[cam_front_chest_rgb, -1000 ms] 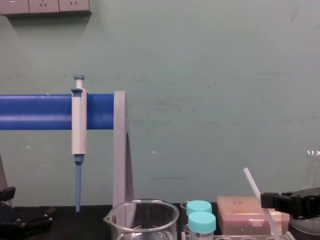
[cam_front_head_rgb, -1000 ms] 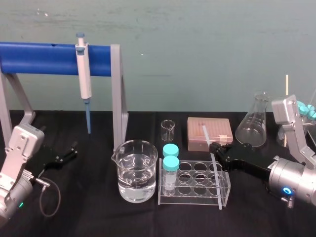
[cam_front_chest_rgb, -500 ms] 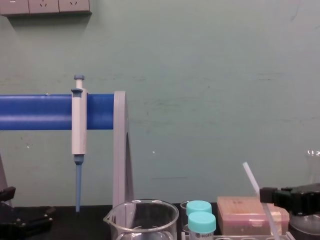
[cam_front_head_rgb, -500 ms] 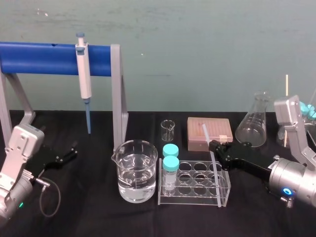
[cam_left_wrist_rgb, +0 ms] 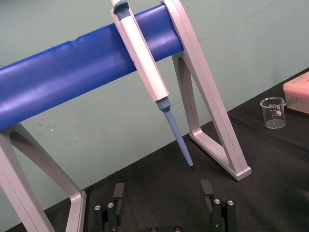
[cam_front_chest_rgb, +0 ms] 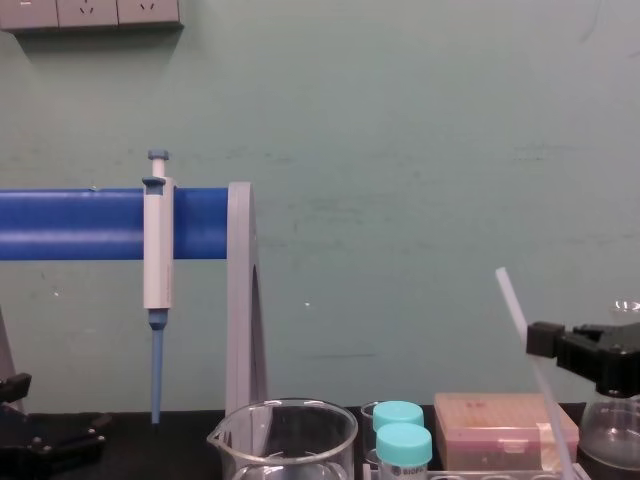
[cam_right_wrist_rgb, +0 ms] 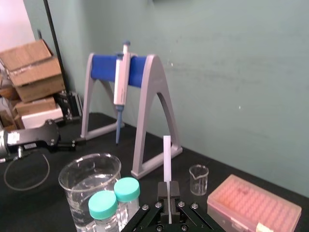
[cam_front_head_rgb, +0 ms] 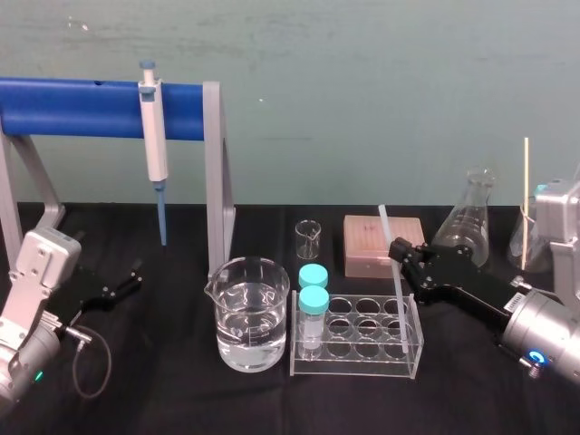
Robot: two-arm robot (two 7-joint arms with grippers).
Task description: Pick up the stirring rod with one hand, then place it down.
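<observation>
The right gripper is clamping its fingers on the stirring rod well above the rod's middle. It is holding the rod nearly upright, with a slight lean, over the right part of the clear tube rack, which is standing near the front edge of the desk, about at its middle. In the right wrist view the rod is standing up from between the two closed fingers, and in the chest view its upper end is rising above the gripper. So I am judging that the picking up is practically done, because the rod is being carried by the gripper and is not lying on the desk. However, I cannot tell whether its lower end is clear of the rack or touching it. What is remaining is the second half: bringing the rod down to a free place on the desk and releasing it. The left gripper is resting near the left edge of the desk, with its fingers spread apart and holding nothing.
</observation>
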